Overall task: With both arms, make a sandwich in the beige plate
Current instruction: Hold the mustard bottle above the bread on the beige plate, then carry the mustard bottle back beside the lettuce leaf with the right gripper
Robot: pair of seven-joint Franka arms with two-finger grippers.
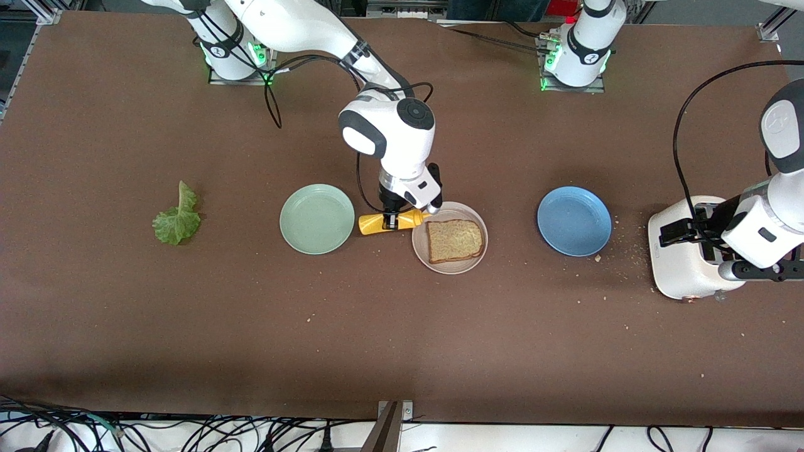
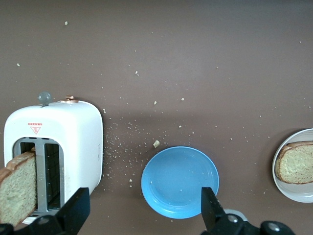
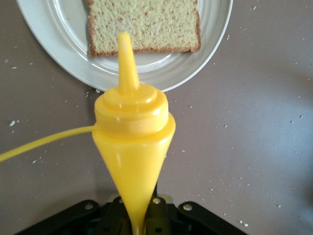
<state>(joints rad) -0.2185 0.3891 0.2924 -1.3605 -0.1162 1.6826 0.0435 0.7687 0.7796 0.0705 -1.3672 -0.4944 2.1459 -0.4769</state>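
Observation:
The beige plate [image 1: 450, 262] holds one slice of brown bread [image 1: 455, 240], nothing on top of it. My right gripper [image 1: 391, 220] is shut on a yellow squeeze bottle [image 3: 133, 147] held sideways just above the table. Its nozzle [image 3: 125, 58] reaches over the plate's rim [image 3: 205, 54] toward the slice [image 3: 144, 24]. A lettuce leaf [image 1: 178, 216] lies on the table toward the right arm's end. My left gripper [image 2: 143, 215] hangs open and holds nothing, above the white toaster [image 2: 73, 142] and the table beside it. A second bread slice [image 2: 17, 188] stands in a toaster slot.
A mint-green plate [image 1: 317, 218] sits beside the bottle toward the right arm's end. A blue plate [image 1: 574, 220] lies between the beige plate and the toaster [image 1: 681, 263]. Crumbs are scattered round the toaster and blue plate [image 2: 180, 181].

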